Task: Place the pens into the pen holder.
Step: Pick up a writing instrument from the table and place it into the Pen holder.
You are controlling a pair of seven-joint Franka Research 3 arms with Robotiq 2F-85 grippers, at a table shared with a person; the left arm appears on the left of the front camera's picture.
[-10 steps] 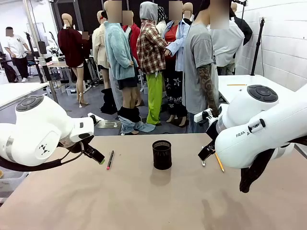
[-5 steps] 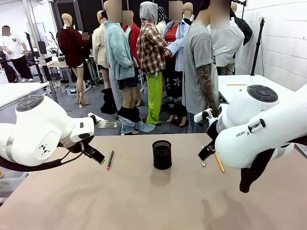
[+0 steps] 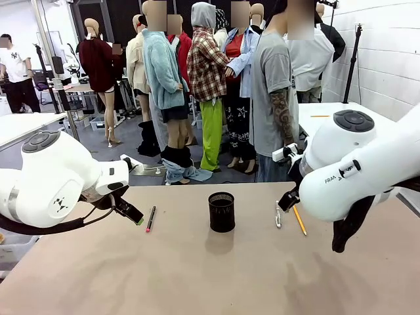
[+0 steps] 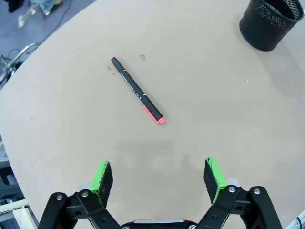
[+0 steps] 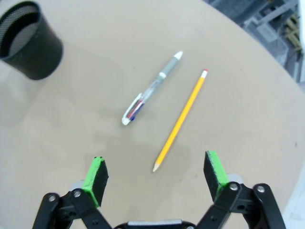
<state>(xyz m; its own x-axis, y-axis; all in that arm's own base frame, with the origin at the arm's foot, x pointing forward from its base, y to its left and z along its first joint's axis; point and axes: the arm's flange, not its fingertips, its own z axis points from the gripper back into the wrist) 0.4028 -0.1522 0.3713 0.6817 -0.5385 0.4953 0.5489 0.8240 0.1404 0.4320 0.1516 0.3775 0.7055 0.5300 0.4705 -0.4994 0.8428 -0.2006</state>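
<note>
Both arms are chunky glossy white shells, everything rounded. The left arm [image 3: 52, 180] has a round black cap [image 3: 41, 140] on top, a tiny black logo [image 3: 60, 205] on its side, and a black cable [image 3: 39, 230] looping underneath. The right arm [image 3: 367, 170] has the same sort of cap, plus black lettering [image 3: 333, 178] that starts "FRA". The left gripper [image 4: 158, 176] and right gripper [image 5: 155, 177] look identical: black linkage frames, little silver screws [image 4: 57, 196] at the joints, and bright green pads [image 4: 101, 175] on the fingers.
</note>
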